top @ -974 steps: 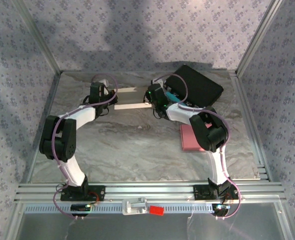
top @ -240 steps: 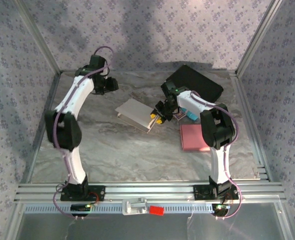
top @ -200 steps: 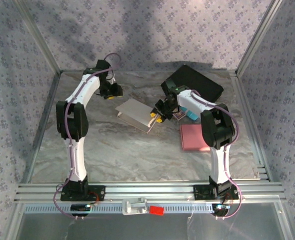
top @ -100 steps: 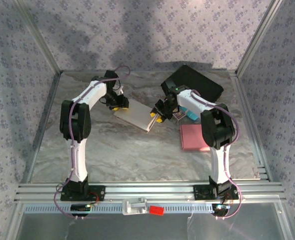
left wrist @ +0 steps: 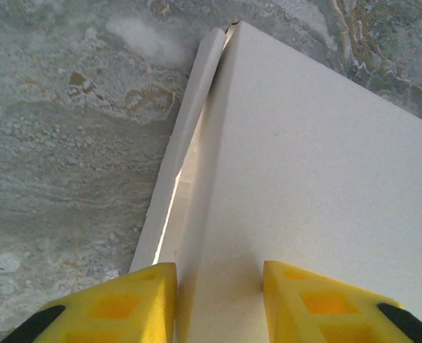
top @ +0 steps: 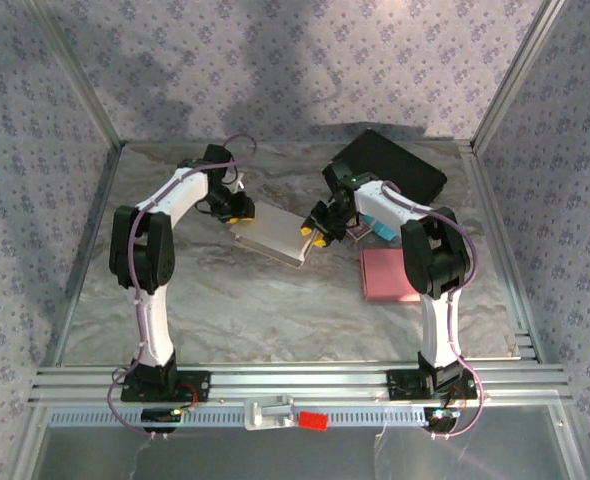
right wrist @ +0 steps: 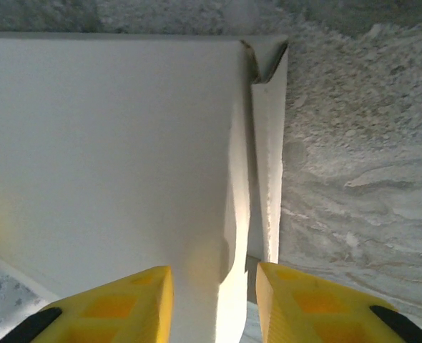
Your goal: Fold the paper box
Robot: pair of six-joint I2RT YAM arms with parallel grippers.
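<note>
paper box point(top: 272, 231): lying pretty much flat on the marble-look table point(top: 275, 300), toward the back, sitting between the two arms

left gripper point(left wrist: 219, 270): sitting at the box's left end, yellow fingers partway apart and straddling the folded side flap. Can't tell if it's actually pinching.

right gripper point(right wrist: 214, 273): doing the same at the right end, fingers partway apart around the flap. Can't tell the grip here either.
</note>
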